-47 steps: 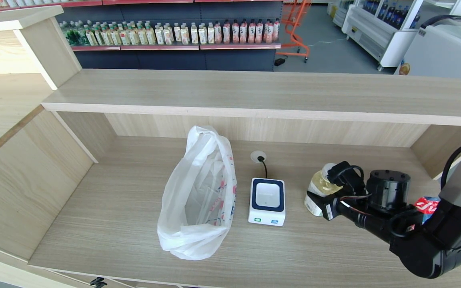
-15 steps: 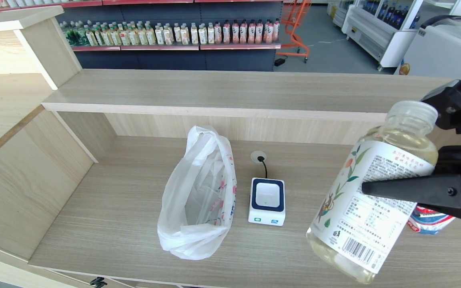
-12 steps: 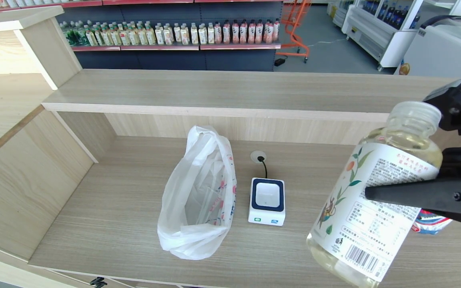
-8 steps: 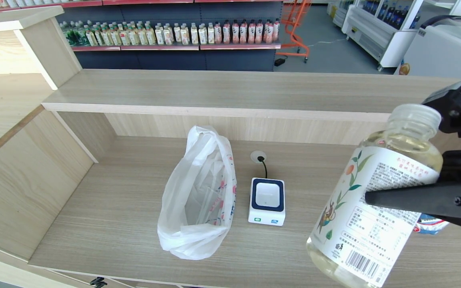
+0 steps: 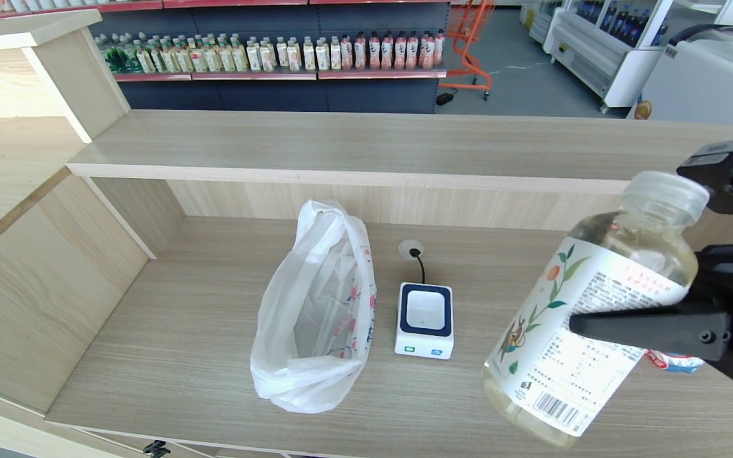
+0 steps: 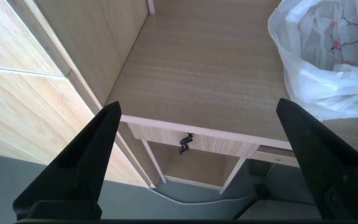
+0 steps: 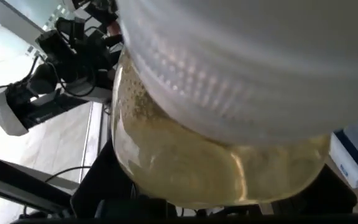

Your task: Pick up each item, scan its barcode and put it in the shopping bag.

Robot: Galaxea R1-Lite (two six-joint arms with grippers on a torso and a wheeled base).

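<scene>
Right pincer (image 5: 624,318) is clamping a clear bottle (image 5: 589,312) of pale yellow drink, one black finger (image 5: 646,323) crossing the white label just below the shoulder while the other is sitting hidden behind the bottle. It is holding the bottle in the air above the right part of the table (image 5: 182,356), close to the head camera. The bottle is leaning with its ribbed cap (image 5: 672,189) up and away to the right and its base down and to the left. The barcode (image 5: 554,406) near the base is facing the head camera. In the right wrist view the cap and the liquid-filled shoulder of the bottle (image 7: 229,162) are sitting right against the lens. A red and blue packet (image 5: 675,362) is lying on the table behind the finger, mostly hidden. To the left of the bottle, well apart from it, a white scanner (image 5: 425,320) with a dark-framed window is sitting on the table, its cable running back to a round hole (image 5: 411,249). Just beside the scanner on its left, the white shopping bag (image 5: 315,312) is standing open. Left pincer (image 6: 194,168) is hanging with its fingers wide apart out past the table's front edge, the shopping bag (image 6: 328,56) showing beyond it.
</scene>
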